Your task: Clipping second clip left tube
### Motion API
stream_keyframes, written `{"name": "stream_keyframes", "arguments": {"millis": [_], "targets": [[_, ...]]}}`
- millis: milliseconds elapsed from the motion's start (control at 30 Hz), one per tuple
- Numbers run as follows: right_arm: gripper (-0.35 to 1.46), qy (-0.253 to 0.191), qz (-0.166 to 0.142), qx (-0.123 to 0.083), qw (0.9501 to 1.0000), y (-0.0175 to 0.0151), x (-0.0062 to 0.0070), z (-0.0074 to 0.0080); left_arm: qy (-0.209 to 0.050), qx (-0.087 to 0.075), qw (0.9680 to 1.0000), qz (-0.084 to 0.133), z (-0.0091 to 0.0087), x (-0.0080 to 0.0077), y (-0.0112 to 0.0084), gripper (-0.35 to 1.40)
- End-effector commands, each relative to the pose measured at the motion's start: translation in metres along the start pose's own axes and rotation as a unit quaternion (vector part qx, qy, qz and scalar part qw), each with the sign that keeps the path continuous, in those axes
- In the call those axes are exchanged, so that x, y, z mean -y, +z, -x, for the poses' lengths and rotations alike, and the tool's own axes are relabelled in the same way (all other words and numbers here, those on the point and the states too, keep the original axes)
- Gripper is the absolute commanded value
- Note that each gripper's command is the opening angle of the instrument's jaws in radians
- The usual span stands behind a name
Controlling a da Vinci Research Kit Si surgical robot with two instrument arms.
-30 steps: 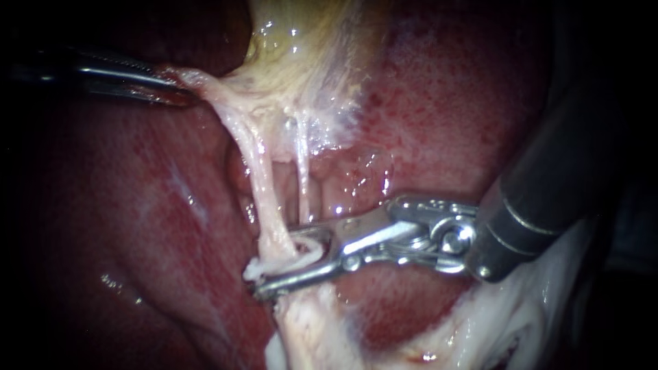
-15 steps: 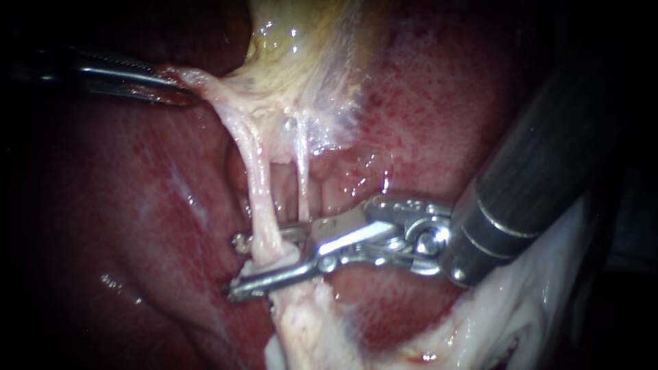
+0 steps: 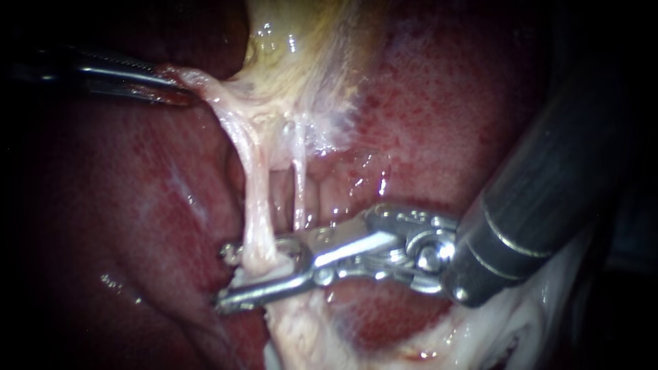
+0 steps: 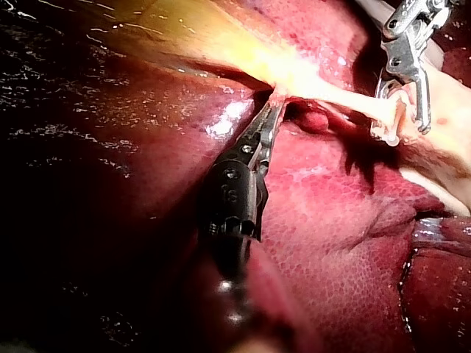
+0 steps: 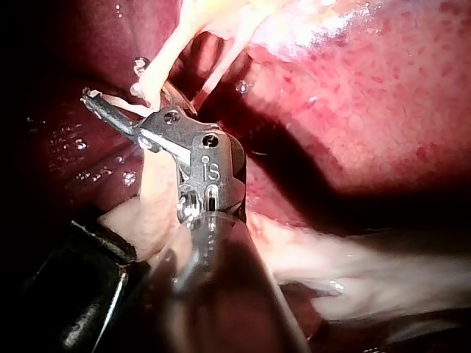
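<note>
At the far left, the left instrument (image 3: 168, 85) comes in along the upper edge, its jaws clamped on pale tissue (image 3: 205, 89) below the gallbladder (image 3: 301, 41); beneath it the liver (image 3: 137, 205) lies broad and bare, the widest free room; in the middle the left tube (image 3: 255, 199) runs down, pale pink, glistening, stretched straight, a thinner tube (image 3: 299, 185) just beside it across a narrow gap; low on the left tube the right instrument (image 3: 225, 277) straddles it, jaws apart, one behind, one in front; its dark shaft crowds the right side over white tissue (image 3: 493, 329).
</note>
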Motion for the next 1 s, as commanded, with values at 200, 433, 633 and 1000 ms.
{"name": "stream_keyframes", "arguments": {"millis": [200,433,633,1000], "targets": [[0.31,0.0,-0.002,0.001,1.0,-0.0006,-0.0001,0.0003,0.0,0.0,1.0,0.0,0.0,0.0,0.0,-0.35],[-0.32,0.006,-0.019,0.014,0.9997,-0.0012,-0.0002,0.0004,0.0,0.0,1.0,0.0,0.0,0.0,0.0001,-0.35],[-0.35,0.02,-0.032,0.041,0.9984,-0.0012,-0.0001,0.0004,0.0,0.0,1.0,0.0,0.0,0.0001,0.0001,-0.35],[-0.35,0.023,-0.03,0.045,0.9983,-0.0011,-0.0005,0.0003,0.0,0.0,1.0,0.0,0.0,0.0002,0.0003,-0.35]]}}
